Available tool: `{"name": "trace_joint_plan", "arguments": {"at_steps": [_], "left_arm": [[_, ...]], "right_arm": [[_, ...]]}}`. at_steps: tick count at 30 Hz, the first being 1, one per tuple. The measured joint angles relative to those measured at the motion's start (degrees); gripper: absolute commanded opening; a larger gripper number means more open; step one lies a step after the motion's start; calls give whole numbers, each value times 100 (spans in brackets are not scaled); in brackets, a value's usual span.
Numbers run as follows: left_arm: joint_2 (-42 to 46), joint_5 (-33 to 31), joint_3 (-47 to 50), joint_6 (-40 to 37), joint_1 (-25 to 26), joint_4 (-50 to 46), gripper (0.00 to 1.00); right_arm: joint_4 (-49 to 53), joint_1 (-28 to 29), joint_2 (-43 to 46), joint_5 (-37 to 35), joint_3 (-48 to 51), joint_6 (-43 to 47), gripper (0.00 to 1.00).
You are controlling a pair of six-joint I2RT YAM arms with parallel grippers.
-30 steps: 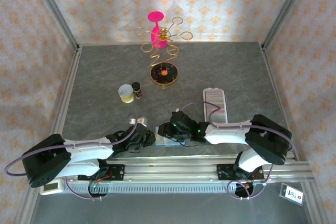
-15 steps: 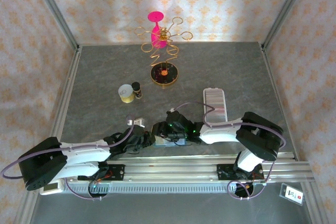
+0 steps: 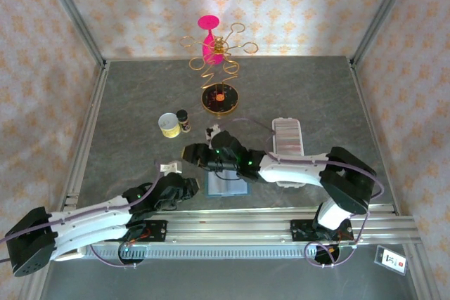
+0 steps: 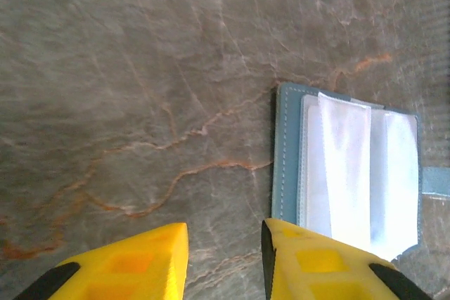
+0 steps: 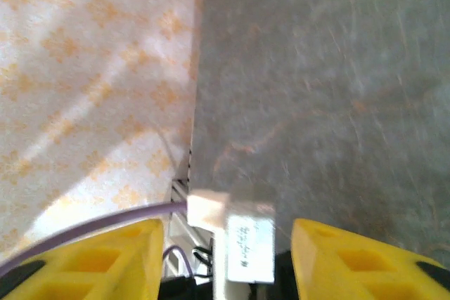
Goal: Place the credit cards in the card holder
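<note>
- The left pincer (image 4: pixel 223 233) hangs just left of the open teal wallet (image 4: pixel 351 173), fingers apart and empty.
- The right pincer (image 3: pixel 191 153) hovers just beyond the wallet, also spread and empty.
- A white ridged tray lies on the desk (image 3: pixel 140 103), beyond the wallet to its right.
- I cannot make out any credit cards. I'd say no pickup has begun, and the next move is finding one and pinching its thin edge.

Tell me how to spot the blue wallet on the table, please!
Start at the long metal rail along the near edge of the table. Just beyond the rail's middle lies the wallet, flat and opened out. It is the only blue thing there, with shiny clear pockets inside, unlike the longer white ridged tray farther off to its right.
</note>
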State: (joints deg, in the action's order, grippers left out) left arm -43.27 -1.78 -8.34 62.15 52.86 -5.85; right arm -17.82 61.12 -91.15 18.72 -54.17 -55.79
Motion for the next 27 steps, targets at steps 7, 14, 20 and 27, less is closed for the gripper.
{"name": "trace_joint_plan", "arguments": {"at_steps": [7,14,20,27], "left_arm": [[348,-291,-372,-127,-2,-549,40],[15,-190,-730,-509,-2,-304,41],[-398,-50,-892,-708,-2,155,43],[-870,140,-988,-837,-2,501,42]], "right_arm": [[1716,-688,1604,-1200,-501,3104,60],[3694,-693,3834,-1600,260,7722,82],[5075,-1193,4922,-2074,866,9980,100],[5567,-2127,5023,-2481,1838,11239,100]]}}
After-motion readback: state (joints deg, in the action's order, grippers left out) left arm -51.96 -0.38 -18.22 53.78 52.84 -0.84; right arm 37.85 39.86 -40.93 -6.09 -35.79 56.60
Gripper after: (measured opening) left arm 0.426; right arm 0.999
